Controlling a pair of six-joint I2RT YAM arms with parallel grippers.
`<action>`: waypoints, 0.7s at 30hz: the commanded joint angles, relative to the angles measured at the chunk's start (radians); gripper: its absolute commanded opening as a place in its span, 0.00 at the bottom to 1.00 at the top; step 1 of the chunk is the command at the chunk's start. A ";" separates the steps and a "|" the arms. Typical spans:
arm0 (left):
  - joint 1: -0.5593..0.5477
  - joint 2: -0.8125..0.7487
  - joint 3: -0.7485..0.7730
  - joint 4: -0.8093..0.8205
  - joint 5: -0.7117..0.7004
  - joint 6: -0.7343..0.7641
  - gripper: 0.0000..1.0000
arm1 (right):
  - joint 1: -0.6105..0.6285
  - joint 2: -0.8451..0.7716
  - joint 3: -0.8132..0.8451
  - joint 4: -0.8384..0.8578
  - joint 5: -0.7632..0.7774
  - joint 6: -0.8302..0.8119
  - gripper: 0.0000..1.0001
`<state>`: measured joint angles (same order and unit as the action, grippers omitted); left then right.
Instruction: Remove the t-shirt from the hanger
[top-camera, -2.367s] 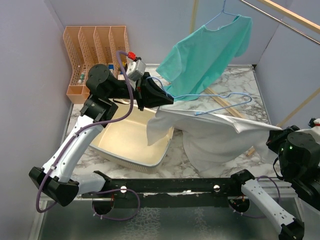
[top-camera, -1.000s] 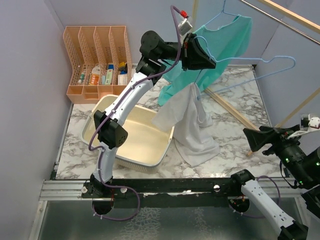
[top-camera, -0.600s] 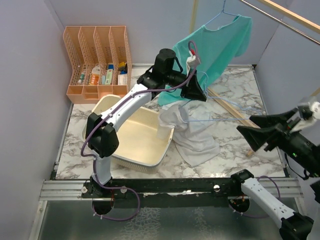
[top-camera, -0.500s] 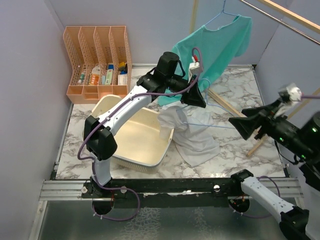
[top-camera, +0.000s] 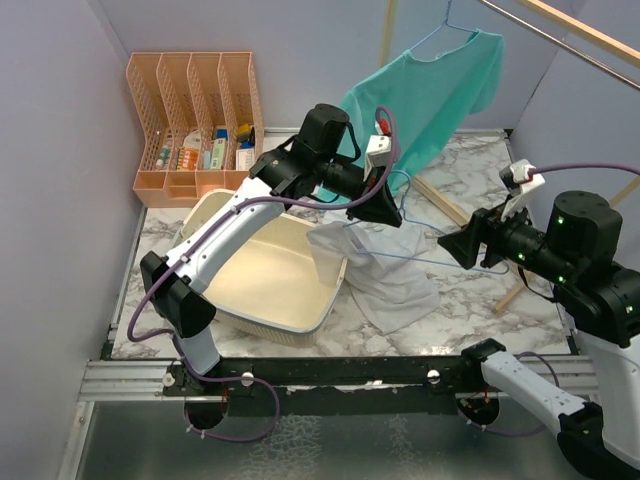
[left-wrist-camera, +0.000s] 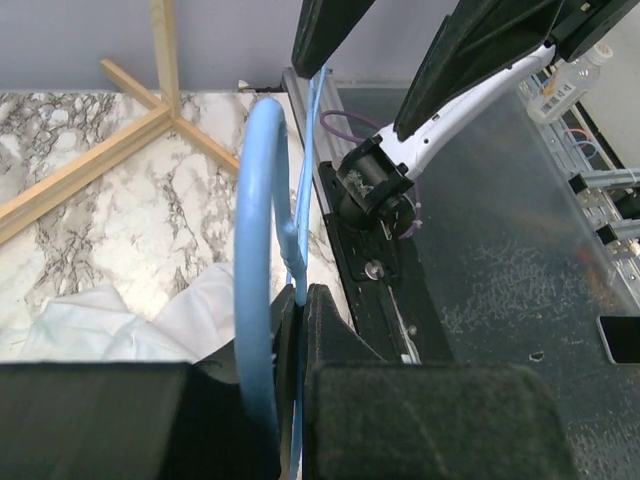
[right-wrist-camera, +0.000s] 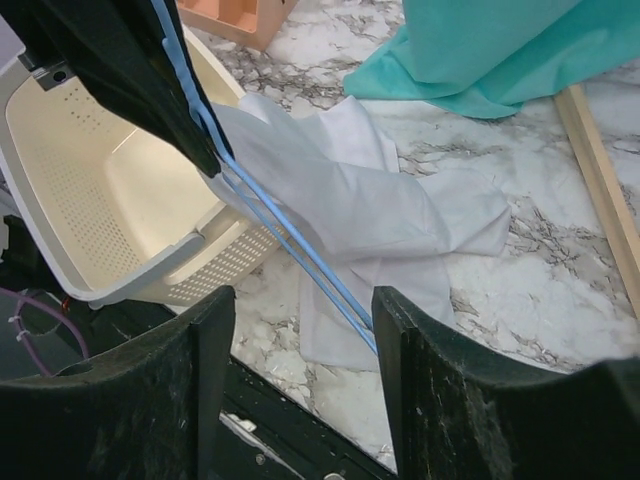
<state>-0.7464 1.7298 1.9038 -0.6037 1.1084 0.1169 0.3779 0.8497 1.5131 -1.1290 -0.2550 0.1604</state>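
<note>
— Where is the white t-shirt (top-camera: 395, 278)?

— Heaped on the table (top-camera: 470, 165), with one part still hanging on the hanger's left end, above the rim of the cream basket (top-camera: 262, 278). The blue hanger (left-wrist-camera: 258, 250) slants above it, from high beside the basket down toward the right arm.

— Who has the hanger?

— The left fingers (left-wrist-camera: 330, 325) are clamped on a curved part of the wire. The right fingers (right-wrist-camera: 140, 390) stand wide apart and grip nothing, with the hanger's low end just between them.

— So is the shirt free?

— Most of it looks off. In the right wrist view, cloth bunches right under the left fingers. A fold still hangs on the wire there.

— How would you finish it well?

— I judge the step in hand to be drawing the hanger clear. The left arm should lift it slowly up and away from the heap, watching whether any cloth rises with it. If some does, the right fingers could close on the fabric, not the wire. They could pin it down while the hanger slides out along its own length.

— Anything to avoid?

— Swinging back toward the teal shirt (top-camera: 430, 90) hanging behind, since the wire could snag it. Dragging the white cloth sideways is also unwise, because bunched folds would hide a snag.
</note>
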 joint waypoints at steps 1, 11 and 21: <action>-0.001 -0.058 0.034 -0.003 0.047 0.020 0.00 | -0.004 -0.054 -0.029 0.000 0.032 -0.022 0.56; -0.001 -0.091 0.012 0.174 0.192 -0.112 0.00 | -0.004 -0.092 -0.070 0.019 0.064 -0.030 0.51; 0.001 -0.042 0.034 0.415 0.104 -0.335 0.00 | -0.004 -0.123 -0.049 0.012 0.158 -0.003 0.01</action>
<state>-0.7368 1.6749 1.8809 -0.3237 1.2179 -0.1001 0.3866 0.7456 1.4498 -1.1210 -0.2497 0.1211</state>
